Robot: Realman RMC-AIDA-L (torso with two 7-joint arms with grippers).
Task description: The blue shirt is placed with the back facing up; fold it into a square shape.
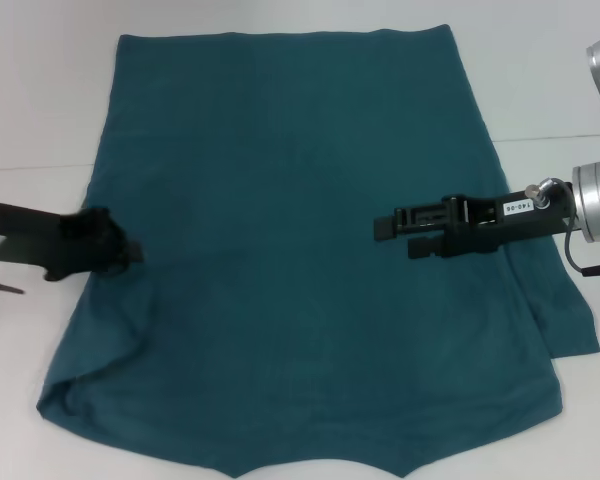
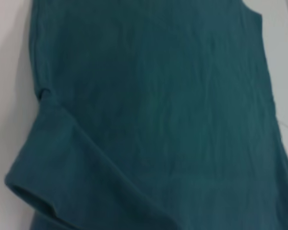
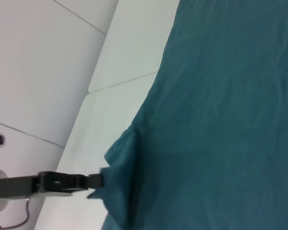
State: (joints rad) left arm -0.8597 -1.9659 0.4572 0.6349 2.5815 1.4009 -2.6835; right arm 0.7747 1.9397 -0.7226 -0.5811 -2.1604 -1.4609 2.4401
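dark teal-blue short-sleeved cotton shirt (image 1: pixel 300 250), plain side up, lies spread flat on a white table surface (image 1: pixel 40 80) and fills most of the head view. its straight hem edge lies at the far side of the table; the notched collar edge lies at the near side, closest to the robot. only the left sleeve is being folded in over the body of the garment, the right one lying out past the right side edge. the cloth shows only faint creases.

left gripper (image 1: pixel 130 253), a black claw on a black arm, reaches in from the robot's left and sits at the left side edge of the shirt, about midway along its length. its tips meet the fabric where the edge puckers slightly, and the right wrist view shows the same claw (image 3: pixel 98 180) touching a raised fold of cloth at that edge. its fingers are pinched on the fabric.

right gripper (image 1: pixel 392 236), a black claw carried on a silver wrist with a small white label, extends from the robot's right over the right half of the shirt, near the middle of its length. its two fingers stand apart, parted and holding nothing, one above the other in the head view.

left wrist view shows the shirt (image 2: pixel 163 115) with a folded sleeve and its stitched cuff lying over the body panel.
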